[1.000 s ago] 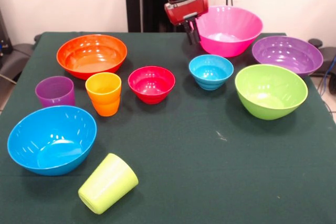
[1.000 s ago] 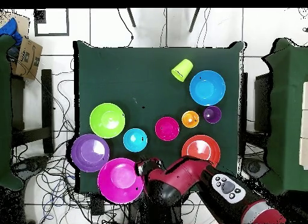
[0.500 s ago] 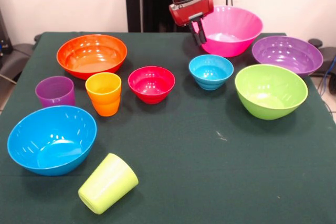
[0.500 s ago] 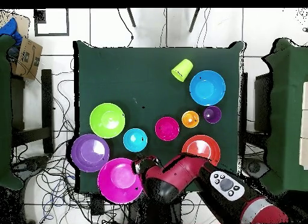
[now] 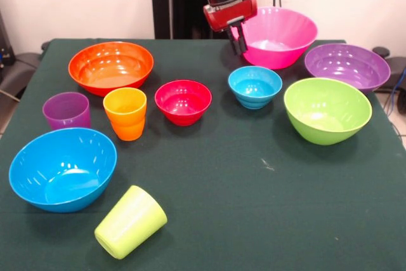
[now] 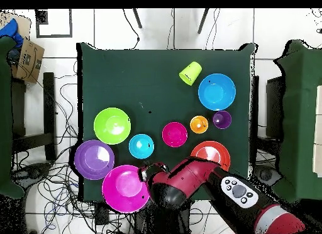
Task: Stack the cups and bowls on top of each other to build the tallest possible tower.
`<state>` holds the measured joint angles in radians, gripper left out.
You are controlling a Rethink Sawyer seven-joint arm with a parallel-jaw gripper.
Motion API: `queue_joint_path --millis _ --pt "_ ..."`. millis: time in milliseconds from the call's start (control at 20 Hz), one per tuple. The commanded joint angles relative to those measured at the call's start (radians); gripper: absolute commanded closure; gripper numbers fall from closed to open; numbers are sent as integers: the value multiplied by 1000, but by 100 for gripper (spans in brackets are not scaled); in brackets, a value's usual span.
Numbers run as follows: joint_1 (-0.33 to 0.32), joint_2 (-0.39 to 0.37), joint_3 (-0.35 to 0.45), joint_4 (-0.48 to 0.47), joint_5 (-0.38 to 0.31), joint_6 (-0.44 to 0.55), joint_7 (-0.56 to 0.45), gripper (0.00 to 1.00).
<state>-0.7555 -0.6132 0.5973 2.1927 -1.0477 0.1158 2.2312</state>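
Pink bowl (image 5: pixel 277 36) w/ gripper (image 5: pixel 238 40) at rim, fingers closed, nothing held

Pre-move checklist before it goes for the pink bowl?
1. Gripper at the pink bowl rim: ok.
2. Fingers open or shut: shut.
3. Bowl gripped: no.
4. Pink bowl empty, nothing nested in it: ok.
5. Pieces upright: not ok, the lime green cup lies on its side.
6. Tower begun: not ok, the orange bowl and red bowl stand apart.
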Motion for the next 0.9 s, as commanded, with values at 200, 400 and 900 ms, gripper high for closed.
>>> queue_joint_path --millis 200,400,900 --pt "-20 21 106 -14 3 152 -160 100" --pt "-38 6 131 1 16 166 -165 100" --pt "-36 -19 133 7 10 150 -127 0"
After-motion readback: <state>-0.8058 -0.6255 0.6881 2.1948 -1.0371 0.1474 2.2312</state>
